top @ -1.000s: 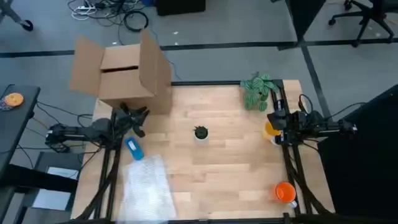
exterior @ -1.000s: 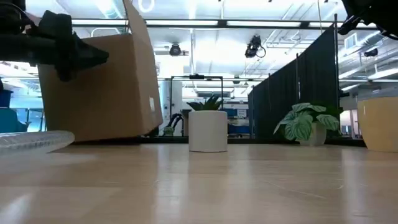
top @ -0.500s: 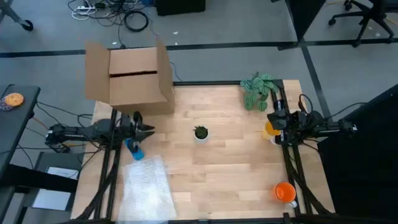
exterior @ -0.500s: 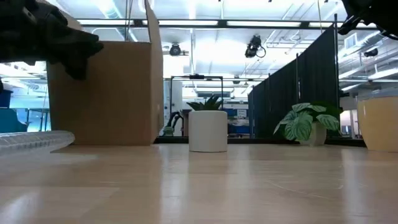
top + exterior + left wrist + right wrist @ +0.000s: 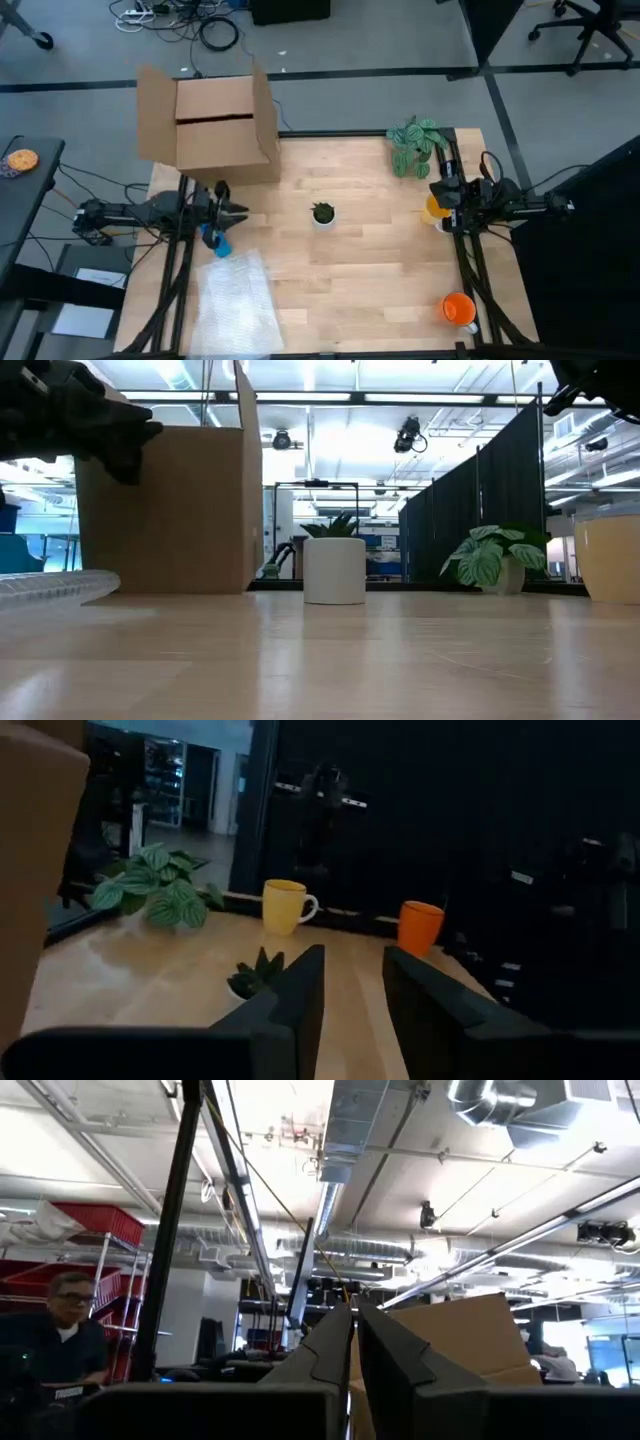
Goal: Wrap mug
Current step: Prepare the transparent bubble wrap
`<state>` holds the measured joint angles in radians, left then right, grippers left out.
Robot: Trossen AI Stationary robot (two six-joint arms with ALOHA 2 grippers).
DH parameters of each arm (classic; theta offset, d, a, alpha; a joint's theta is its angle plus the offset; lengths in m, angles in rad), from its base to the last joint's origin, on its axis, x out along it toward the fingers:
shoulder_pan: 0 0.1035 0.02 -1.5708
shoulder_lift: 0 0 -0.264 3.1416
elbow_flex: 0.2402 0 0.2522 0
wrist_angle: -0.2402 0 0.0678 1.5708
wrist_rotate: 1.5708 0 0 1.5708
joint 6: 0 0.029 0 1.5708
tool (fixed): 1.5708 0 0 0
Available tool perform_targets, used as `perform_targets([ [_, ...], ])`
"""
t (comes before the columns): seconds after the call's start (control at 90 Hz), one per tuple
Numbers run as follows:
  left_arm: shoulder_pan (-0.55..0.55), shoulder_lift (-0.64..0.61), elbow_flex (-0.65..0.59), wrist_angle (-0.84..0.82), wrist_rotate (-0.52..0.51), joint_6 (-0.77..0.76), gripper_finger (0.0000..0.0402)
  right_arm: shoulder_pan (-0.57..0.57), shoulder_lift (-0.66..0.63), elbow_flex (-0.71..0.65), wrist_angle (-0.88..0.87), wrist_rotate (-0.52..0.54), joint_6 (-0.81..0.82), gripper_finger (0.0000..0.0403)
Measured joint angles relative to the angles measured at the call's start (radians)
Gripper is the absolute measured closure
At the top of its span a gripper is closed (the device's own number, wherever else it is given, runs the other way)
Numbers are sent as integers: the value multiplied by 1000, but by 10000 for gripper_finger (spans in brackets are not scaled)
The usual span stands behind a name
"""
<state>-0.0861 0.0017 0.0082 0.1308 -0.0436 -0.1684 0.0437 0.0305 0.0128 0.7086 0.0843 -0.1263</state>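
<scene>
A yellow mug stands near the table's right edge, partly under my right arm, and shows again in the left wrist view. An orange mug stands at the near right corner. A sheet of clear bubble wrap lies flat at the near left. My left gripper hovers open above the table's left side, level and facing the mugs, with nothing between its fingers. My right gripper is shut, points up at the ceiling and holds nothing.
An open cardboard box stands at the far left corner. A small plant in a white pot stands mid-table and a leafy plant at the far right. A blue object lies below my left gripper. A person shows beyond the table.
The cardboard box has swung from a skewed stance to stand square at the far left corner. My left gripper has drawn back from the box toward the table's near edge and has turned to face the right edge.
</scene>
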Motion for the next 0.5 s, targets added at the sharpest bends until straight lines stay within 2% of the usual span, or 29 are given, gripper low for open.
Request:
perform_targets([
  [0.178, -74, 0, 0, -47, 3, -19, 312, 0, 0, 0, 0, 0, 0, 401],
  [0.256, -117, 0, 0, -54, -30, -23, 312, 0, 0, 0, 0, 0, 0, 401],
  [0.5, -218, 0, 0, -55, -270, 14, 312, 0, 0, 0, 0, 0, 0, 401],
])
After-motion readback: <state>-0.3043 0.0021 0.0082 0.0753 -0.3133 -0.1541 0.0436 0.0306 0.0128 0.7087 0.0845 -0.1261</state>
